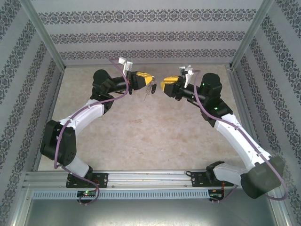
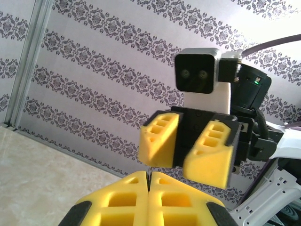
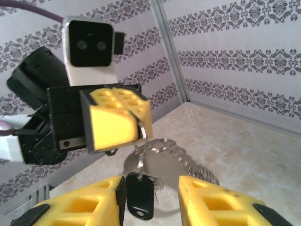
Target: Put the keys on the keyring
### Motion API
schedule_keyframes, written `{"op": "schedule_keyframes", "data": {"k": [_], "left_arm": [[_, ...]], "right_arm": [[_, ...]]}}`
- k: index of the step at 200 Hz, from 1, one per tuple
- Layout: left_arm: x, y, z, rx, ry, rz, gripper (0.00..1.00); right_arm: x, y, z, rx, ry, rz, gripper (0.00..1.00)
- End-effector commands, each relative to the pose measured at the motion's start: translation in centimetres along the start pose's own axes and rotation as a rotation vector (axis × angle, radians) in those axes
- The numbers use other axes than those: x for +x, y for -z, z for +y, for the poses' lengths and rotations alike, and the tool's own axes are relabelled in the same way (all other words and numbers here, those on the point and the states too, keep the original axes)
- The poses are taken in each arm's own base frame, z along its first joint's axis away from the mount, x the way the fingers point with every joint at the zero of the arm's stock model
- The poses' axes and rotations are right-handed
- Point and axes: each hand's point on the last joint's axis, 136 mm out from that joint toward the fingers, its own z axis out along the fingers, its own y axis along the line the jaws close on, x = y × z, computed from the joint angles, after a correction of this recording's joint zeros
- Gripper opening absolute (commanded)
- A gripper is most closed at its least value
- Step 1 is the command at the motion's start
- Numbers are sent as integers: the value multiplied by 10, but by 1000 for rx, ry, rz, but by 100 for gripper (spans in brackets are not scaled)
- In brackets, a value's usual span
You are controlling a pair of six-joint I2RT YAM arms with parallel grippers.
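While both arms reach up over the bench (image 1: 141, 136), the left claw (image 1: 142, 78) is pinched tight on the upper edge of the keyring (image 3: 164, 160), which dangles in the air between the two claws. Facing it, the right claw (image 3: 150, 200) stands partly apart, gripping nothing. The key (image 3: 139, 197) hangs from a small ring under the keyring, between the two claws, clear of the right one's fingertips.

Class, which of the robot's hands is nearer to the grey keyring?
Left. The left hand is clamped on the top edge of the keyring; the right hand, open, faces it, its fingertips short of the black key.
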Motion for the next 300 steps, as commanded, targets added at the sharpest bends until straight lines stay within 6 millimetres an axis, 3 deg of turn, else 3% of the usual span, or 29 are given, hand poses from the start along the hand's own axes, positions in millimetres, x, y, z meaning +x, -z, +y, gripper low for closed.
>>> {"op": "schedule_keyframes", "data": {"k": [1,51,73,119,191,209,257,300], "left_arm": [[-14,-1,-20,52,-73,-34,0],[-12,-2,-21,65,-64,-33,0],[-13,-3,-21,64,-63,-35,0],[-14,-4,-22,66,-69,-36,0],[-15,-4,-26,78,-73,-34,0],[-15,-4,-26,78,-72,-34,0],[-13,-4,-26,80,-69,-30,0],[-14,-4,-26,82,-70,-32,0]], "right_arm": [[-30,-5,2,-8,-2,-97,34],[-31,-27,6,-65,-38,-96,27],[-25,-34,20,-130,-40,-63,22],[9,-27,43,-148,-19,3,22],[37,-24,48,-127,-40,43,21],[29,-18,41,-79,-22,9,21],[-20,11,34,-33,18,-123,23],[-38,7,25,-2,28,-155,24]]}}
